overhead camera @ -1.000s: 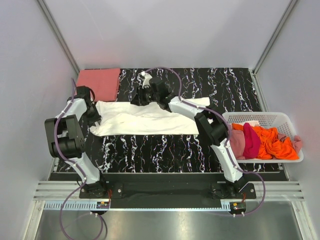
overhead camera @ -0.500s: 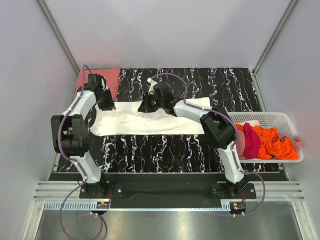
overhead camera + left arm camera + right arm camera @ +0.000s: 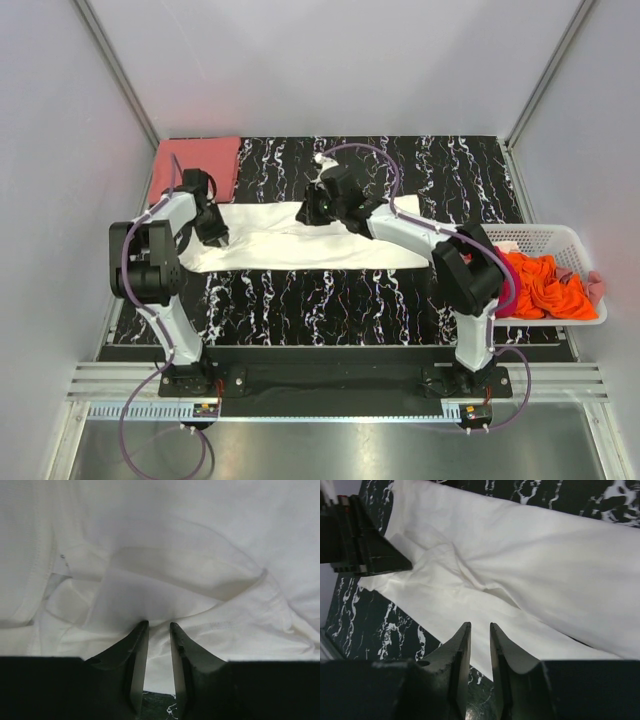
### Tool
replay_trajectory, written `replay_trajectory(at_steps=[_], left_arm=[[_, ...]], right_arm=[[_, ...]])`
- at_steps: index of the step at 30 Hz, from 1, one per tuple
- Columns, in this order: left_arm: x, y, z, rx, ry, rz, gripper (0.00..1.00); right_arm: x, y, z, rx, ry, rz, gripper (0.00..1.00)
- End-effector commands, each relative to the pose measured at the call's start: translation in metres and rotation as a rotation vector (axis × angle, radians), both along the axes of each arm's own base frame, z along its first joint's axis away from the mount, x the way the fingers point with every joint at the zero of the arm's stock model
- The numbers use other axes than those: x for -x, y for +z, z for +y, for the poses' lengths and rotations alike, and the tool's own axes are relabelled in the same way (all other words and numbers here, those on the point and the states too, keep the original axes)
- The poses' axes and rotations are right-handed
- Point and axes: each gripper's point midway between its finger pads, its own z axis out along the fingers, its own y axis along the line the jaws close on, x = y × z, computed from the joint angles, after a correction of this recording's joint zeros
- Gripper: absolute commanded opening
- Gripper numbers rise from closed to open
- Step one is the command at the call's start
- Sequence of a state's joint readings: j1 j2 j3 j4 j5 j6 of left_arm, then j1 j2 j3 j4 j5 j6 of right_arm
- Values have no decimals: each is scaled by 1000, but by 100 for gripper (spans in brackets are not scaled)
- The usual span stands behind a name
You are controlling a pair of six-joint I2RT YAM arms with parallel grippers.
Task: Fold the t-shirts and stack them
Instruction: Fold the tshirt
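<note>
Overhead: one white shirt is lying mid-table, one pink shirt in the far-left corner, more in the basket. Left wrist: left gripper is part open at the white cloth. Right wrist: right gripper is above the shirt, holding nothing.

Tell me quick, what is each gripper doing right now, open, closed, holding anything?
Left gripper: fingers part open at a fold of the cream-white t-shirt.
Right gripper: fingers nearly closed over the same shirt; it holds nothing.
</note>
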State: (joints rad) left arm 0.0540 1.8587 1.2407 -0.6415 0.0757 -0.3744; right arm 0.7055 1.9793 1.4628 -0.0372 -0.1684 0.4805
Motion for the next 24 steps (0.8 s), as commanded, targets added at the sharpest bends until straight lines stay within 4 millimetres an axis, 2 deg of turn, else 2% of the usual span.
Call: replay_trajectory(at_steps=[1, 2, 3, 4, 5, 6, 8, 9, 11, 12, 14, 15, 19, 24], left_arm=[[-19, 54, 25, -124, 56, -165, 31], [-23, 68, 25, -129, 53, -201, 31], [-25, 84, 21, -123, 40, -249, 30], [-27, 91, 8, -66, -12, -273, 28], [-30, 101, -3, -27, -47, -295, 28], [-27, 106, -20, 35, -99, -297, 27], [-24, 110, -31, 48, -137, -302, 28], [-21, 115, -41, 52, -157, -314, 29], [-17, 109, -51, 71, -177, -314, 30], [-22, 111, -69, 151, -218, -348, 31], [-17, 96, -94, 308, -251, -316, 31], [-14, 97, -113, 396, -289, -305, 31], [-7, 85, -126, 370, -341, -286, 32], [-2, 80, -108, 261, -303, -291, 33]], right_arm=[[-12, 18, -49, 111, -168, -78, 28], [-11, 5, -69, 166, -211, -30, 27], [-10, 0, -81, 196, -245, -2, 27], [-10, -1, -98, 243, -295, 1, 26], [0, -11, -116, 319, -314, 42, 26], [3, -13, -133, 381, -344, 30, 26], [16, -24, -159, 485, -374, 59, 26], [17, -23, -175, 532, -410, 49, 26], [27, -40, -201, 618, -451, 86, 23], [29, -51, -218, 658, -478, 103, 22], [28, -63, -233, 683, -507, 113, 19], [29, -79, -246, 718, -527, 140, 18], [37, -100, -260, 750, -550, 196, 17], [61, -118, -260, 728, -540, 287, 17]])
